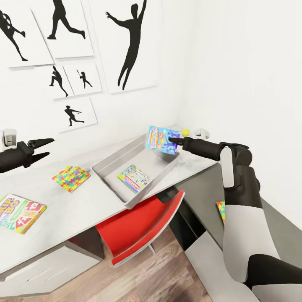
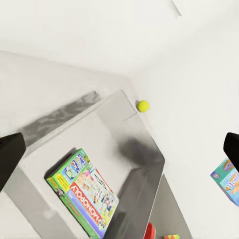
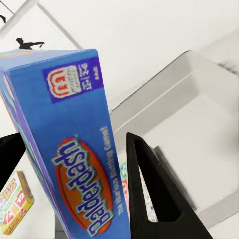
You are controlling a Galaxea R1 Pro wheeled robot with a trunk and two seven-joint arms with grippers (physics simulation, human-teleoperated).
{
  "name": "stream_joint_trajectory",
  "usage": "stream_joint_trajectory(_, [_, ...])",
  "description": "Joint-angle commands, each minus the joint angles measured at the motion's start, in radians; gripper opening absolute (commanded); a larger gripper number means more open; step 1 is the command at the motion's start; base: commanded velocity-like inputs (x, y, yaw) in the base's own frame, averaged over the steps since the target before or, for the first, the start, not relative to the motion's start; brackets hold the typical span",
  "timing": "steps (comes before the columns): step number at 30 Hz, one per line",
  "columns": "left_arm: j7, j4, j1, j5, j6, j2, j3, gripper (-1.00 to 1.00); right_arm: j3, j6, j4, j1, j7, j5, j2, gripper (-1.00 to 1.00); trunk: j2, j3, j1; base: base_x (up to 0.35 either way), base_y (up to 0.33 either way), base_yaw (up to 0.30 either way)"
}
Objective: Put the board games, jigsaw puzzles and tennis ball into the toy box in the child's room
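The right gripper (image 1: 171, 140) clamps the blue game (image 1: 161, 140) upright above the box (image 1: 110, 164), apparently for dropping in, while the left gripper (image 1: 45, 149) hangs open.

the second jigsaw puzzle (image 1: 221, 211) showed only a corner past the right arm (image 1: 239, 197), below the toy box (image 1: 110, 164). the green-red-yellow board game (image 1: 20, 213) left of the box was cropped by the edge.
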Motion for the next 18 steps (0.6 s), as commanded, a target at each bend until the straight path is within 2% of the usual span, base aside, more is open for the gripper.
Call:
stream_joint_trajectory(1, [0.002, 0.0, 0.001, 0.004, 0.005, -0.001, 0.001, 1.0, -0.003, 0.008, 0.0, -0.001, 0.003, -0.007, 0.001, -1.0, -0.002, -0.002, 0.001, 0.001, 0.0, 0.234])
stream_joint_trajectory(18, [0.001, 0.0, 0.018, 0.007, 0.004, -0.007, 0.013, 1.0, -0.005, 0.008, 0.001, -0.001, 0.003, -0.007, 0.0, -1.0, -0.002, -0.013, 0.001, 0.0, 0.0, 0.234])
